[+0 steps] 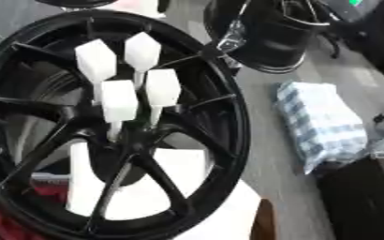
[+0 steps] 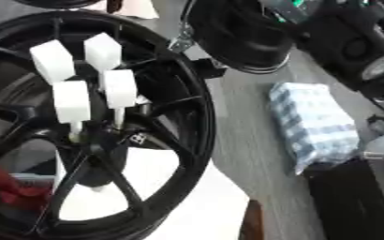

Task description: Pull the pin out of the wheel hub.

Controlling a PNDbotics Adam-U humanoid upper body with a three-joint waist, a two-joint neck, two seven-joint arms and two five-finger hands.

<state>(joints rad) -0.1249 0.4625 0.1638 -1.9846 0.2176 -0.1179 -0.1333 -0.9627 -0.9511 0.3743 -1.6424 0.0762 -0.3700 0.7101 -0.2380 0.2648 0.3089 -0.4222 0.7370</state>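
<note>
Pins with white block-shaped heads, four of them, stand up out of the centre of the black wheel hub [image 1: 105, 140], which fills the left half of the frame and leans toward the viewer. Two pins sit higher, one at the upper left [image 1: 95, 60] and one just right of it [image 1: 142, 50]; two sit lower, a left one [image 1: 119, 101] and a right one [image 1: 162, 87]. Each head rides on a thin white stem that runs down into the hub where the spokes meet.

Through the spokes a white support [image 1: 84, 183] shows beneath the wheel, with something red [image 2: 11, 185] at the lower left. Right of the wheel, on the grey floor [image 1: 265, 140], lies a blue-and-white checked cloth bundle [image 1: 322, 122]. A second black wheel rim [image 2: 240, 35] stands at the top centre.

A black robot arm and hand shows at the upper right, most clearly in the right eye view.
</note>
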